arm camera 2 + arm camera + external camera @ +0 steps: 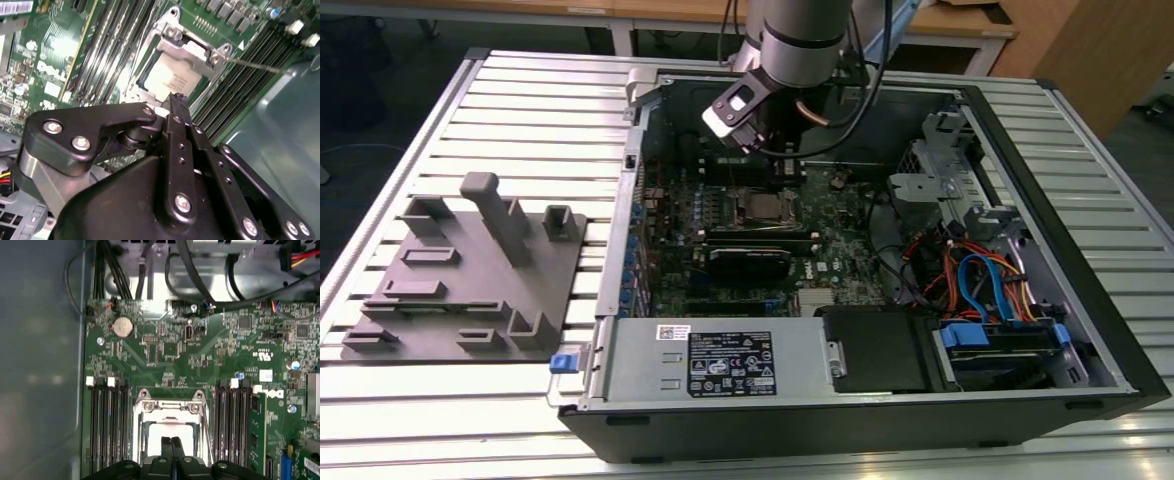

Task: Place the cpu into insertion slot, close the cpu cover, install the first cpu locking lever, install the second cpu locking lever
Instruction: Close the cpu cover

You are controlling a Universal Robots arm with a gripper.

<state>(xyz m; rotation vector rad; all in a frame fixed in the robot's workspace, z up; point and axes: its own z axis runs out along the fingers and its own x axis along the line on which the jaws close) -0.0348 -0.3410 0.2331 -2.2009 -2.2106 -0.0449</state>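
The cpu [167, 75] lies flat in the insertion slot [758, 206] on the green board, its pale silver top showing in both wrist views [169, 430]. The cpu cover [192, 50], a silver frame, lies down around it [170, 407]. From the socket's corner a thin locking lever [260, 65] juts out over the memory slots. My gripper [175, 100] hangs just above the cpu [171, 442], its two black fingers pressed together with nothing between them. In the exterior view my gripper [771, 150] is inside the open computer case, behind the socket.
Long black memory slots [105, 425] flank the socket on both sides. The case's metal wall [280, 130] stands close by. A power supply [707, 360], drive cage and coloured cables [981, 280] are in the case's near and right parts. A grey fixture plate [467, 280] lies at the exterior view's left.
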